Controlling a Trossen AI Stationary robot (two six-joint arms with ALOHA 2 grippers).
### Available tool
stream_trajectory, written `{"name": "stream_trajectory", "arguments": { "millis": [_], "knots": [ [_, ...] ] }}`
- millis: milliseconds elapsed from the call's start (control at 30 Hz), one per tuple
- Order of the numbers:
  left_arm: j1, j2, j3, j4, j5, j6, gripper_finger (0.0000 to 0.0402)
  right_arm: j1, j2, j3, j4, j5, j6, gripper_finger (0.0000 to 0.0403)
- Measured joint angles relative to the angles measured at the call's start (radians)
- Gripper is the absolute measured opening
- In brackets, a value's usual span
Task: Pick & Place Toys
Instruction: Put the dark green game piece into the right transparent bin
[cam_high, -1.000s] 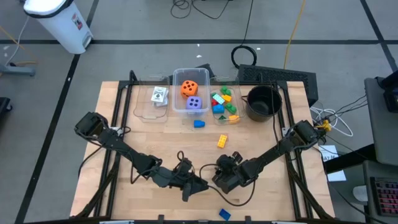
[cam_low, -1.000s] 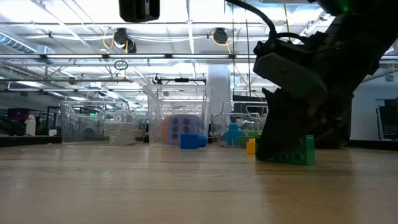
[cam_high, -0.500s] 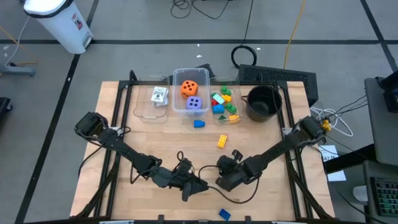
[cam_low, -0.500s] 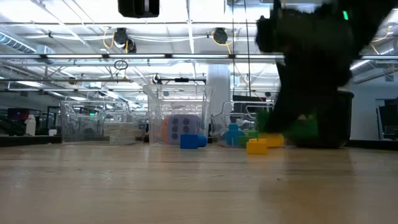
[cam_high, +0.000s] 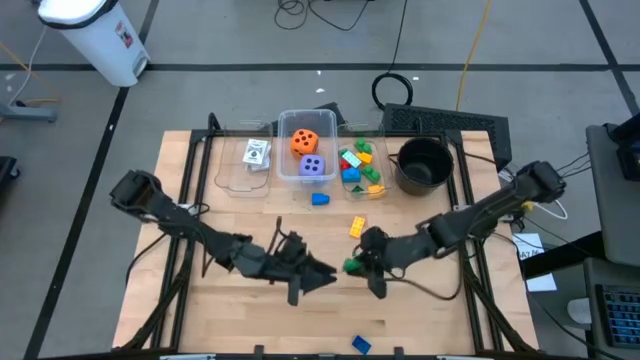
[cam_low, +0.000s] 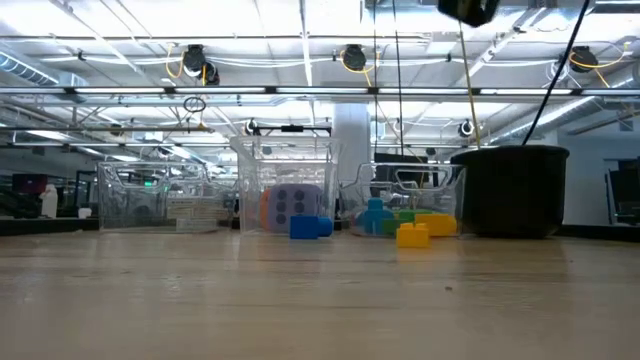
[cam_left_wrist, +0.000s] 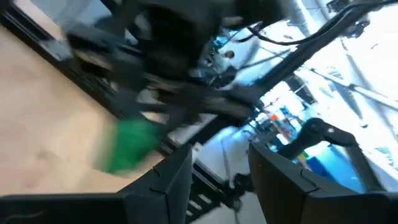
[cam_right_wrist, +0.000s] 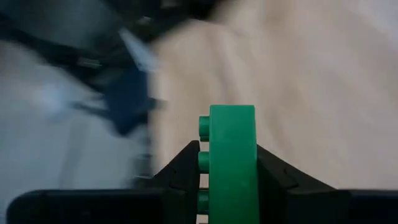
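Blurring left wrist view, green brick (cam_right_wrist: 232, 158) clamped

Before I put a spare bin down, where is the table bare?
Free: the left front corner of the table, and the right edge in front of the pot. Crowded: the back row of bins, the loose blue and yellow bricks, and the centre where both grippers meet, the right gripper holding a green brick.
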Motion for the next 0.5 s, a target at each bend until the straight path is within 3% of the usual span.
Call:
{"name": "stream_trajectory", "arguments": {
  "millis": [133, 200, 500],
  "knots": [
    [0.035, -0.004, 0.000, -0.009, 0.000, 0.034, 0.0161, -0.032, -0.018, 0.000, 0.173, -0.184, -0.017, 0.0085],
    [0.050, -0.004, 0.000, -0.011, 0.000, 0.046, 0.0161, -0.044, -0.018, 0.000, 0.217, -0.225, -0.014, 0.0085],
    [0.081, -0.004, 0.101, -0.169, 0.062, 0.097, 0.0161, -0.062, -0.018, 0.000, 0.227, -0.235, -0.015, 0.0085]
  ]
}}
